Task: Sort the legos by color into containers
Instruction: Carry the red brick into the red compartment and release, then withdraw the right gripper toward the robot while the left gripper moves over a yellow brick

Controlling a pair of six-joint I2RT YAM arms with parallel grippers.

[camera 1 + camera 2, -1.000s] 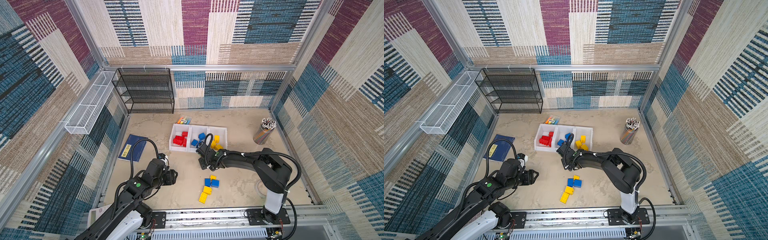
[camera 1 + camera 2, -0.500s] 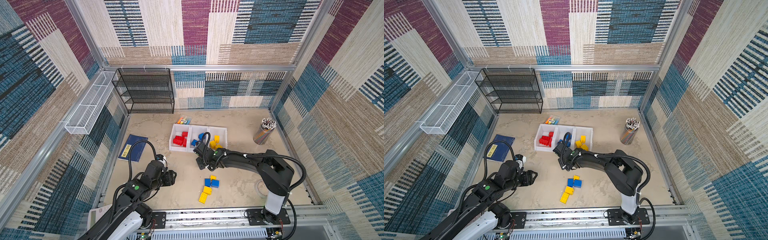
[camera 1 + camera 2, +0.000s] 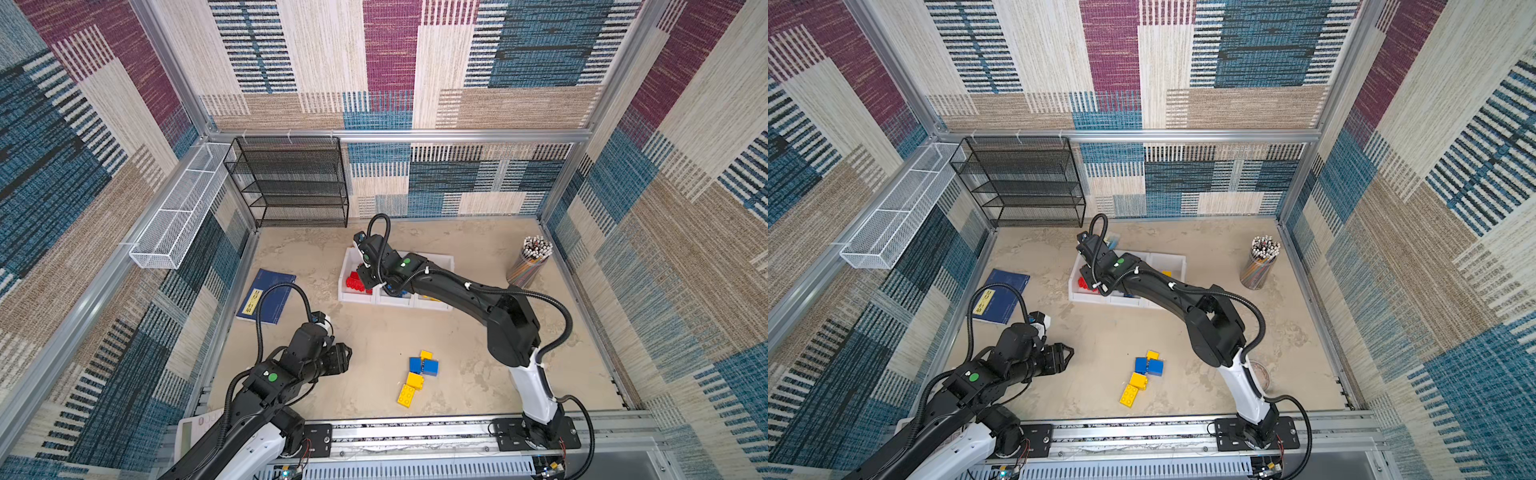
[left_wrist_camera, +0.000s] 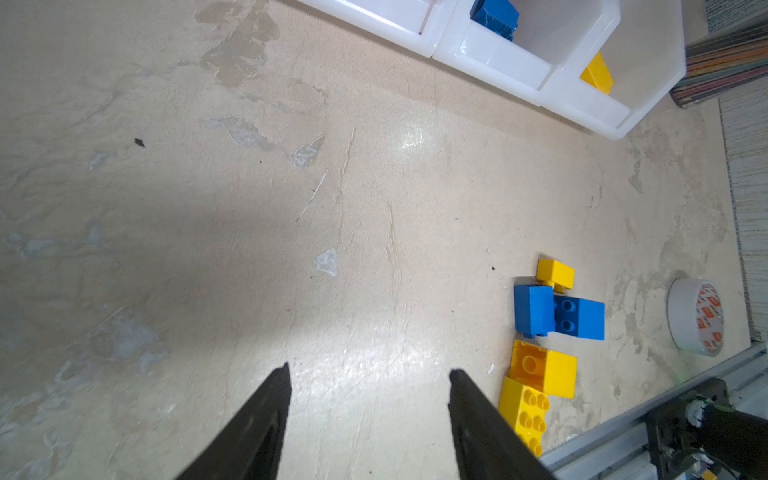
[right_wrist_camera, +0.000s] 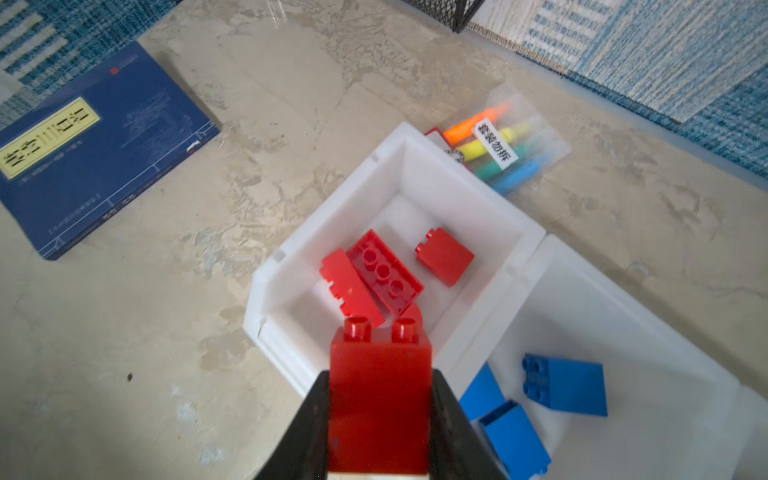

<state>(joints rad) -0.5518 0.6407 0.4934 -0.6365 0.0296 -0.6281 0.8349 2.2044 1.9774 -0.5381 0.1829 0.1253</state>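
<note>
My right gripper is shut on a red lego, held studs forward just above the leftmost of the three white containers. That bin holds several red legos, and the middle bin holds blue ones. In both top views the right gripper hangs over the row of containers. My left gripper is open and empty, low over bare table to the left of a loose cluster of blue legos and yellow legos.
A blue book lies left of the bins and a pack of markers behind them. A pencil cup stands at the back right, a tape roll near the right arm's base. A black rack and a white wire basket line the back left.
My right gripper has lifted the red lego from low over the table in front of the bins to above the leftmost one. The left arm has barely moved.
</note>
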